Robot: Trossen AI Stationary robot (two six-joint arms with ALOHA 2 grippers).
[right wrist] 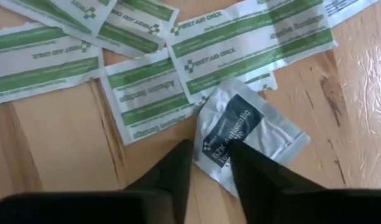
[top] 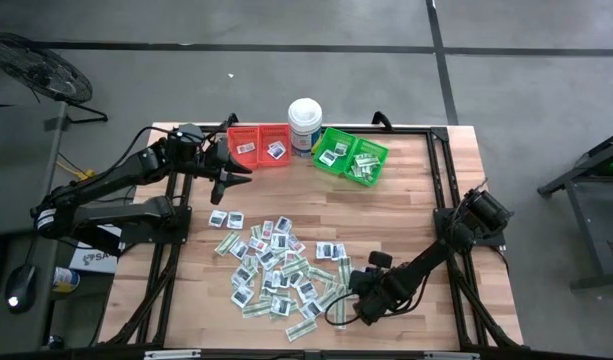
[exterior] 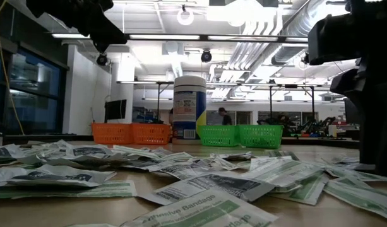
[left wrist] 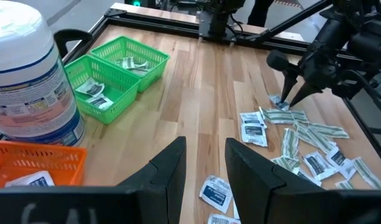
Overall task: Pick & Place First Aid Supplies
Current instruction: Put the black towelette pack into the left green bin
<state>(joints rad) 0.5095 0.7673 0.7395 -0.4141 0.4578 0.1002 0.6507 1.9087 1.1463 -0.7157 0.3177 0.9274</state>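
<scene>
The light, thin, slippery white packet [right wrist: 249, 134] is about to be pinched at its edge by the right gripper [right wrist: 210, 163], while the left gripper [left wrist: 206, 168] is held apart, empty

Robotics laboratory or workshop: pale butcher-block wooden table [top: 406, 200] within a black metal frame [top: 441, 170] on grey concrete floor [top: 286, 60], beneath exposed silver ceiling ducts [exterior: 288, 25] and fluorescent strip lights [exterior: 174, 38], with cluttered workbenches [exterior: 307, 129] behind.
</scene>
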